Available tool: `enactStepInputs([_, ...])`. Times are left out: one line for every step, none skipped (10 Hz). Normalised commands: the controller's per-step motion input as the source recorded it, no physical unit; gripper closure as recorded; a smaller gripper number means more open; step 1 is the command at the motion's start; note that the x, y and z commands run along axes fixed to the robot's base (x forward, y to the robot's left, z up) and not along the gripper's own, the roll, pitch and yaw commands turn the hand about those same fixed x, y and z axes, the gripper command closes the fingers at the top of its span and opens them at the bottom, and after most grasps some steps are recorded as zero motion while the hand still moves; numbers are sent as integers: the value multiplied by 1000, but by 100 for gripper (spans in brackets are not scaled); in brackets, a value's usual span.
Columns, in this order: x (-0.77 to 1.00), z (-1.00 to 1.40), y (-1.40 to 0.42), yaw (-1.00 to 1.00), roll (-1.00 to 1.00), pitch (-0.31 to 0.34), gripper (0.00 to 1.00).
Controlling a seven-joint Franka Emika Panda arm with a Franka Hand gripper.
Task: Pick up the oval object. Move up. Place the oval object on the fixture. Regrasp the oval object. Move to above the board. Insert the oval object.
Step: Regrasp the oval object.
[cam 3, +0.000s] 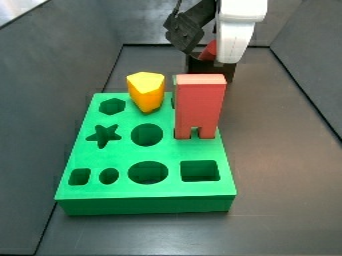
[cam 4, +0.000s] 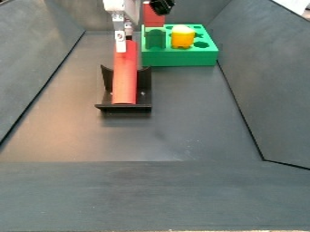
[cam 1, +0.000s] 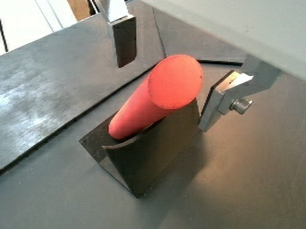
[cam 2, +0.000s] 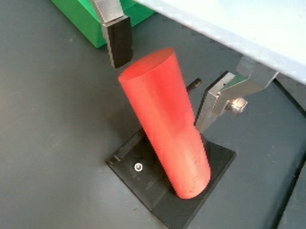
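Three of six steps look done: pick, lift, place on fixture. Nearest in a side view, the long slim red peg with rounded oval ends (cam 4: 125, 74) leans in the small black fixture block with L-shaped bracket on a base plate (cam 4: 122, 101), lower end down on the base, upper end tilted toward the arm.

Claw (cam 2: 171, 67) sits at the peg's upper end, jaws spread wide. Both wrist views show a flat silver finger with dark pad (cam 1: 124, 42) on one side and its mate (cam 1: 224, 97) on the other, clear gaps to the peg, nothing gripped. So peg released, regrasp not yet made, I'd say.

Farther back on the dark tabletop (cam 4: 182, 118): thick bright green board with shaped cut-outs (cam 3: 150, 150), already carrying a yellow rounded-triangle peg (cam 3: 146, 91) and a wide red arch-shaped block (cam 3: 199, 105).

Left: regrasp, move above board, insert.
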Motion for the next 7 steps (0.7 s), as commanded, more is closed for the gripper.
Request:
enactStepInputs([78,2,-10,63,-44,205,0])
enactStepInputs([78,2,-10,63,-44,205,0])
enactStepInputs([78,2,-10,63,-44,205,0])
enactStepInputs([78,2,-10,63,-44,205,0])
enactStepInputs([78,2,-10,63,-44,205,0])
enactStepInputs([78,2,-10,63,-44,205,0])
enactStepInputs([78,2,-10,63,-44,205,0])
